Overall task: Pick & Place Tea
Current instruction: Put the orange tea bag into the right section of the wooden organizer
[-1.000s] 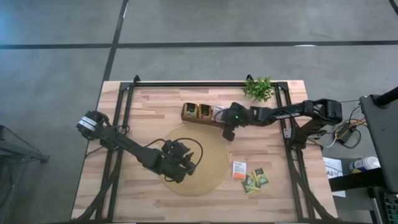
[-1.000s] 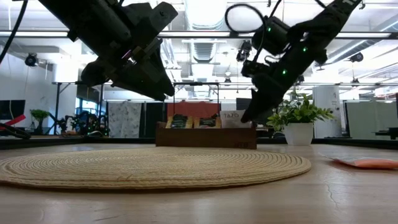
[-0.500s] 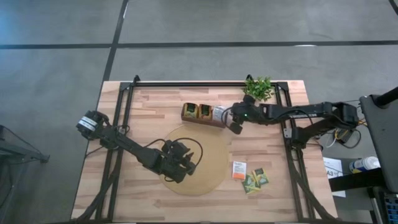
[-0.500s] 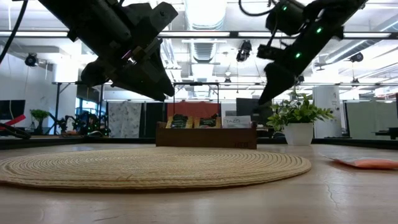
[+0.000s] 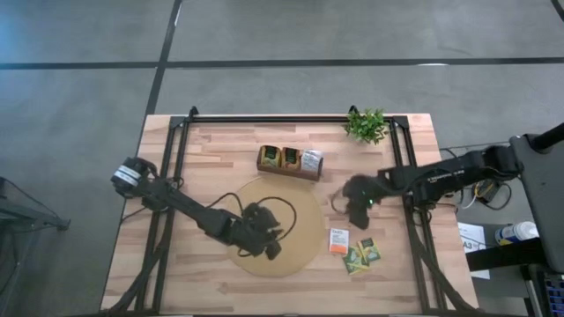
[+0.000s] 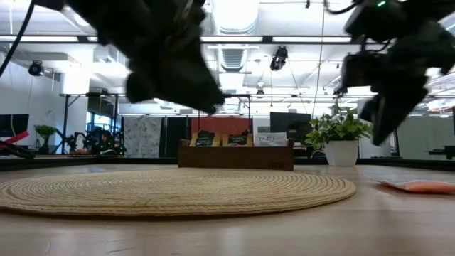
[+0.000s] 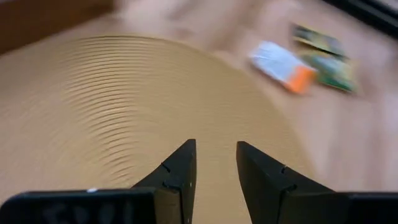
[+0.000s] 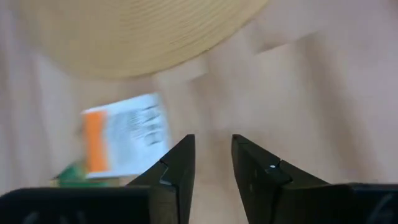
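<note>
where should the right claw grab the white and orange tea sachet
Probably by one edge, coming straight down. The white and orange sachet lies flat on the table between the mat and the green sachets, so only its thin edges offer a pinch. The right claw, open and empty, is nearest.

Blurred loose sachets; tray contents too small to read.

My two arms are dark, nearly black, built of slim jointed segments. The left arm ends at a round grey-capped base joint and carries looping black cables near its wrist. The right arm shows a small green indicator light by its wrist. Each wrist view shows two matte black wedge-shaped fingers with angular, faceted tips.
</note>
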